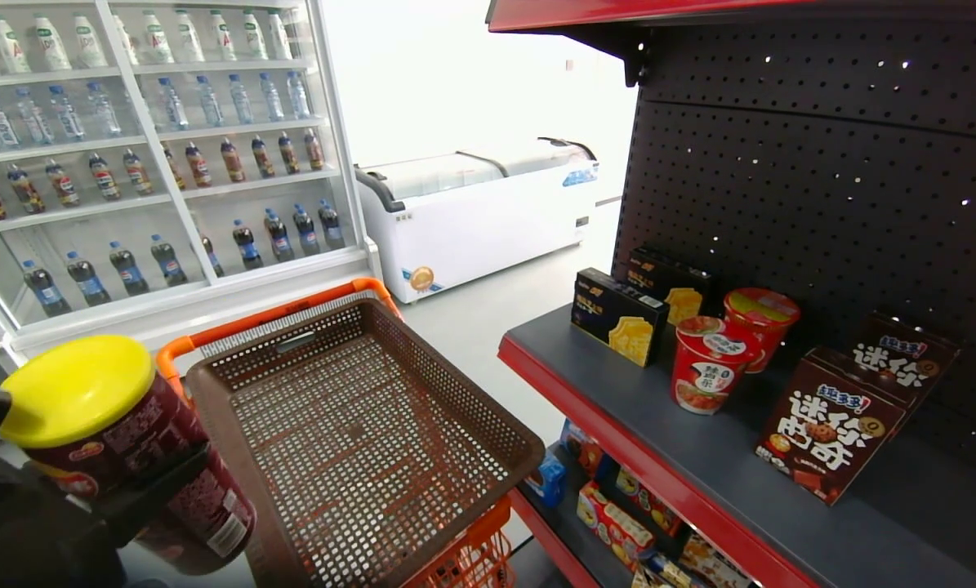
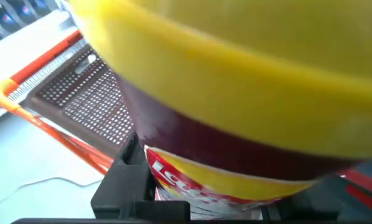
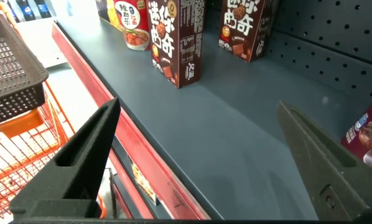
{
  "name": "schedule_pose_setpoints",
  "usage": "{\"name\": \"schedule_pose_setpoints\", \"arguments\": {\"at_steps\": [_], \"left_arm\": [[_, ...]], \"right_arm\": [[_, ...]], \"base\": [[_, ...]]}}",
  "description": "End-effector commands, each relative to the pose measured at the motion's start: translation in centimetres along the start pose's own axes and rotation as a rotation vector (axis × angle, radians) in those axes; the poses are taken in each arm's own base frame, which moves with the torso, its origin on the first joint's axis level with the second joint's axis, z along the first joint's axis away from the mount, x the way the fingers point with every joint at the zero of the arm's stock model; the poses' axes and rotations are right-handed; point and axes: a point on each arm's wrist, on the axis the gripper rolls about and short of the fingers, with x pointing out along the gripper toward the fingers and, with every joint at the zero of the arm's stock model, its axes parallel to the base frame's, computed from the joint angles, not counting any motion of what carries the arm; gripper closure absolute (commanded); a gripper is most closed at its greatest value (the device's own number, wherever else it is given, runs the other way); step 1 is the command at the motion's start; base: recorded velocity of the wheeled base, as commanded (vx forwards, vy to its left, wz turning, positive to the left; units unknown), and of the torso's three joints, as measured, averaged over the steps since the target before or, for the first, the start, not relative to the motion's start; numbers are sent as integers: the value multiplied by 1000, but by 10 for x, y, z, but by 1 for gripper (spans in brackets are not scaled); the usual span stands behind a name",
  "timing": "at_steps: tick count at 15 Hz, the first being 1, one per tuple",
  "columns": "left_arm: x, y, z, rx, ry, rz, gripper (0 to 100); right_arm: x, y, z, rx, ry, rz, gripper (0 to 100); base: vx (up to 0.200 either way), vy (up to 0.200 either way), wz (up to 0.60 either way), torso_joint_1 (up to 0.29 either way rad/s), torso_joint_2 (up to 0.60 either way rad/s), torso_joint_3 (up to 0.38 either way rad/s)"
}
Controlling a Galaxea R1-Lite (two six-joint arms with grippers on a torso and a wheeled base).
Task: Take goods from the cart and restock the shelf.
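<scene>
Our left claw (image 1: pixel 71 469) grips a round jar (image 1: pixel 112 425) with a glossy yellow lid and a dark red label printed in yellow, just beside the brown perforated plastic basket (image 1: pixel 357 425). Our right claw (image 3: pixel 198 109) hangs wide open above the matte grey shelf (image 3: pixel 236 149), near brown cardboard boxes (image 3: pixel 173 37) lettered in white and red cups (image 1: pixel 710 363).
</scene>
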Motion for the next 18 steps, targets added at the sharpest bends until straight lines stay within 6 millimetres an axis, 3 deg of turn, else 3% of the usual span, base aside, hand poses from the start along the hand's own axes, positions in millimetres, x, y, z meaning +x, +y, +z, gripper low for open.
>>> {"name": "schedule_pose_setpoints", "arguments": {"at_steps": [1, 3, 7, 8, 18], "left_arm": [[-30, -4, -15, 57, -69, 40, 100], [-40, -4, -16, 53, -105, 124, 100], [-49, -4, -18, 48, -144, 169, 100], [-54, -5, -29, 47, -136, 172, 100], [-98, -14, -65, 27, -99, 178, 100]], "right_arm": [[0, 0, 0, -1, 0, 0, 0], [0, 0, 0, -1, 1, 4, 0], [0, 0, 0, 1, 0, 3, 0], [0, 0, 0, -1, 0, 4, 0], [0, 0, 0, -1, 0, 4, 0]], "base": [[0, 0, 0, 0, 0, 0], [0, 0, 0, 0, 0, 0], [0, 0, -600, -5, 0, 5], [0, 0, -600, 2, 2, 7], [0, 0, -600, 3, 1, 0]]}}
